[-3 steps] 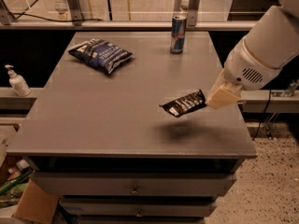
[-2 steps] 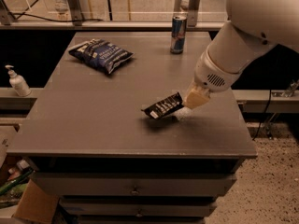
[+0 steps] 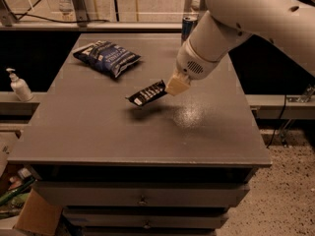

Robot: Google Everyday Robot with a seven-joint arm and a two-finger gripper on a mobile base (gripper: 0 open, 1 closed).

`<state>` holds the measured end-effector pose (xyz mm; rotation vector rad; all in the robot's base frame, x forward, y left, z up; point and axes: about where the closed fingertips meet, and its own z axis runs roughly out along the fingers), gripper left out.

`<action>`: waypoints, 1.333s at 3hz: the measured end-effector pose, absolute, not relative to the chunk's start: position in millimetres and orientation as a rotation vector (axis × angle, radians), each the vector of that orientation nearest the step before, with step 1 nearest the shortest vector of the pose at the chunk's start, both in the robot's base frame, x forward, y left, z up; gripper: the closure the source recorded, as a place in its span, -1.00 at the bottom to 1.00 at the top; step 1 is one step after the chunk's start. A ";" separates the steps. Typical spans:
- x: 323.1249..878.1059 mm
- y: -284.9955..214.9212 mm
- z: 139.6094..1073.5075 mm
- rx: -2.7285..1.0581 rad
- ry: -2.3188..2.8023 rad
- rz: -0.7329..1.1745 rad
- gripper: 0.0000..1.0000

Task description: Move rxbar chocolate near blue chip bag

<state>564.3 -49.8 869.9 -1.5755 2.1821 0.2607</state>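
Note:
The rxbar chocolate (image 3: 146,93) is a flat black bar with white lettering. It hangs a little above the grey table (image 3: 98,132), near its middle, casting a shadow below. My gripper (image 3: 175,85) is shut on the bar's right end, and the white arm reaches in from the upper right. The blue chip bag (image 3: 107,57) lies puffy on the table's far left, up and to the left of the bar, with a gap between them.
A blue-silver drink can (image 3: 187,26) stands at the table's far edge, partly behind my arm. A white pump bottle (image 3: 19,85) sits on a ledge left of the table. Drawers front the table below; a cardboard box (image 3: 37,215) lies on the floor at bottom left.
My gripper has carried the rxbar chocolate to the left across the table, from the right side towards the middle, closer to the blue chip bag.

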 end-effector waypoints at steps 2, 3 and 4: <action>615.6 -17.9 874.7 -1.510 2.162 0.264 1.00; 650.0 -4.2 855.5 -1.468 2.205 0.249 1.00; 679.3 6.3 839.1 -1.417 2.240 0.249 1.00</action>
